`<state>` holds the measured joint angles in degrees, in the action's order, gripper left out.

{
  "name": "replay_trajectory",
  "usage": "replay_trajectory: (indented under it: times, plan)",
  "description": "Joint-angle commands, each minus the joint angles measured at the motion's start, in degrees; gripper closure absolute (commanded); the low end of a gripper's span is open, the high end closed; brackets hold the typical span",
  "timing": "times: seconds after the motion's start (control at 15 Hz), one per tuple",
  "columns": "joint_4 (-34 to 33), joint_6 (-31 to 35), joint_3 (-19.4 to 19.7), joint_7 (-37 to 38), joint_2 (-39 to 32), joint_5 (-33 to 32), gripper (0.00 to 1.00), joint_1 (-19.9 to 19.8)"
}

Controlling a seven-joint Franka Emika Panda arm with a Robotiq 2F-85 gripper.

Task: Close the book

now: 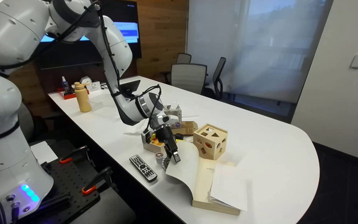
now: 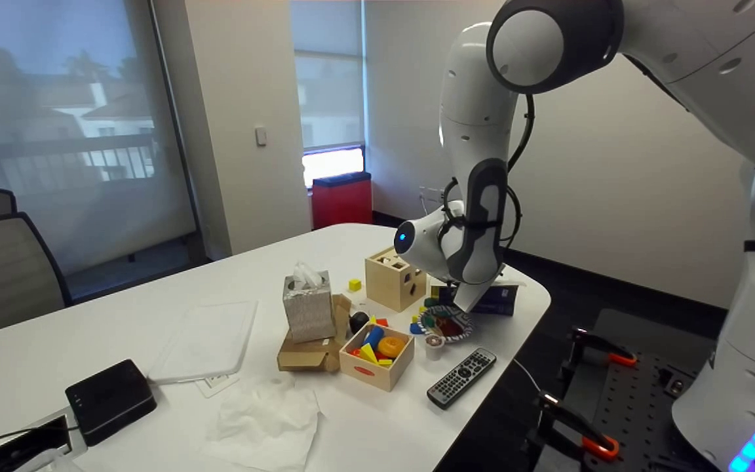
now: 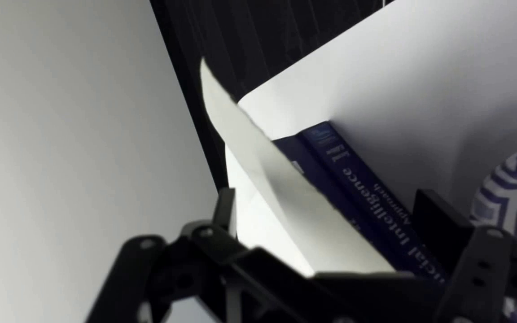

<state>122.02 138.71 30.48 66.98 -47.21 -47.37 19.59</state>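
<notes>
Swinging the cover (image 1: 185, 163) over the pages (image 1: 204, 179) looks like the step in hand. Book (image 1: 202, 186) lies open on the table (image 1: 272, 174), spine (image 3: 375, 202) toward the bowl (image 2: 461, 335), cover raised and curling on the arm (image 1: 118, 46) side. Claw (image 3: 328, 204) is spread with the cover between its fingers (image 3: 440, 220); no pinch, can't tell if either one touches.

Handling, my guess: book is thick, so heavy; should sit tight under a gentle shove, no lifting needed. Cover is thin, bendy, likely springy, maybe slick outside. Take it near the free edge, about mid-length: light pinch, or one finger behind it, sweep away from the arm, then press flat. Pushing close to the spine would probably just buckle it. Loose sheets (image 1: 230, 186) on the pages overhang the edge; easy to crease or drag. Cube (image 2: 387, 282) is just beside one end, snag risk.

Containers: wooden box (image 2: 377, 377) has a blue cylinder (image 2: 373, 336), orange ring (image 2: 391, 346), yellow wedge (image 2: 367, 354), plus bits I can't sort out. Bowl has dark red and green pieces inside, can't tell what they are. Cup (image 2: 434, 352) has a brown top, can't tell lid or fill. Tissue box (image 2: 310, 314) has a tissue (image 2: 307, 275) poking out. Cube's inside can't be made out.
</notes>
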Motion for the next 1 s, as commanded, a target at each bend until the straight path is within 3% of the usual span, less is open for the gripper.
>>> replay_trajectory:
  times: [0.0, 0.6, 0.93]
  plan:
    - [1.3, -2.9, -1.3, 2.9, 5.1, -4.3, 0.0, -4.7]
    - [-8.4, 1.8, -6.7, 0.3, 1.6, -6.9, 0.0, -22.3]
    - [-13.1, 6.2, -8.1, -0.7, -2.5, -5.8, 0.0, -28.2]
